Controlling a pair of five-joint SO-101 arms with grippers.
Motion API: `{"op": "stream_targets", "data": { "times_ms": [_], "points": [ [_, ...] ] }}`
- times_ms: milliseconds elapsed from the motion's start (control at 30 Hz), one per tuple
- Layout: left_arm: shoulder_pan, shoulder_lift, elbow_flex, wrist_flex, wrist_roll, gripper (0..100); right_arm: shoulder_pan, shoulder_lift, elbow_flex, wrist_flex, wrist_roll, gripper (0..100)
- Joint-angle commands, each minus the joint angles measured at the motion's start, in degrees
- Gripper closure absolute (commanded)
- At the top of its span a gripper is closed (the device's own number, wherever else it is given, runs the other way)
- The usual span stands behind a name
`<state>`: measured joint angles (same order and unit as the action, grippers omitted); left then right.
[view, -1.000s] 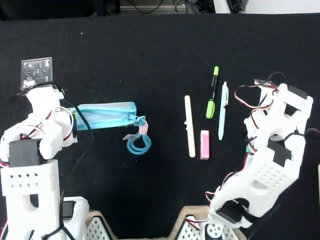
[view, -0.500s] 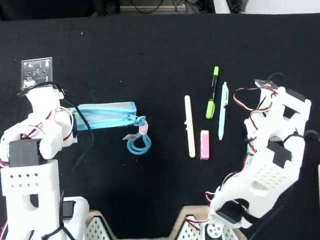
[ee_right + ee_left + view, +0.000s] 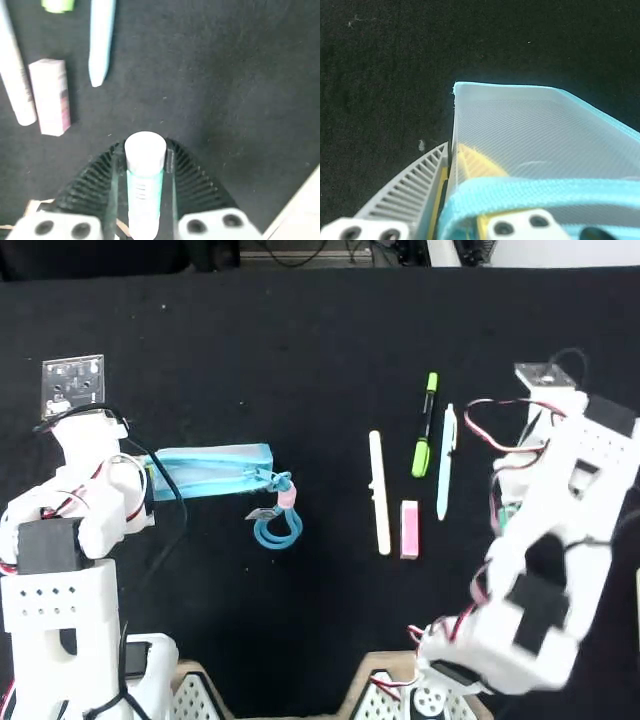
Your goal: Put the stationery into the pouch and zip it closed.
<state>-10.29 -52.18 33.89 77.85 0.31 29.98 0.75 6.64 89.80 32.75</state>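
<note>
Pouch (image 3: pixel 212 471) first: pale blue, see-through fabric, held up over the left side of the black surface (image 3: pixel 300 340), one end pinched in the left claw (image 3: pixel 451 167). From where I stand it looks soft, light and floppy, likely to sag and fold unless held taut. The clamped end makes a good anchor. At the free end, the zip pull (image 3: pixel 285 498) with its blue cord loop (image 3: pixel 277 530) is the obvious place to tug.

Well apart to the right lie the long pieces, roughly parallel: a white pen (image 3: pixel 379 492), a light blue pen (image 3: pixel 446 462) and a green highlighter (image 3: pixel 424 430) just beside the blue one. All look stiff, light and smooth, apt to roll, so best pinched across the barrel near the middle.

The right claw (image 3: pixel 144 148) is pressed onto a white and teal stick (image 3: pixel 144 192), possibly a glue stick, gripped across its body.

Smallest is the pink eraser (image 3: pixel 409 529), just beside one end of the white pen; it looks blocky and grippy, easy to take by its long sides.

Print shows on the eraser and the white pen, too small to make out
</note>
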Motion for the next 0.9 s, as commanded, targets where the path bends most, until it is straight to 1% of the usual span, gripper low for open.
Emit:
{"op": "stream_targets", "data": {
  "times_ms": [0,100,200,267,400,533,700,867],
  "points": [
    [-0.3,0.4,-0.1,-0.3,0.5,97,-4.3,-19.5,2.2,1.3,-3.6,98.8],
    [-0.3,0.4,-0.1,-0.3,0.5,97,-6.9,-30.5,4.9,-3.0,-9.9,98.8],
    [-0.3,0.4,-0.1,-0.3,0.5,97,-11.6,-41.0,9.4,-7.6,-12.9,98.8],
    [-0.3,0.4,-0.1,-0.3,0.5,97,-16.2,-47.4,12.0,-10.4,-13.7,98.7],
    [-0.3,0.4,-0.1,-0.3,0.5,97,-27.5,-59.0,14.9,-15.6,-18.2,98.7],
    [-0.3,0.4,-0.1,-0.3,0.5,97,-40.7,-68.3,16.6,-22.9,-23.2,98.7],
    [-0.3,0.4,-0.1,-0.2,0.5,97,-55.7,-75.0,20.2,-32.6,-24.4,98.7],
    [-0.3,0.4,-0.1,-0.1,0.5,97,-68.6,-76.5,25.5,-43.6,-24.4,98.7]
  ]
}}
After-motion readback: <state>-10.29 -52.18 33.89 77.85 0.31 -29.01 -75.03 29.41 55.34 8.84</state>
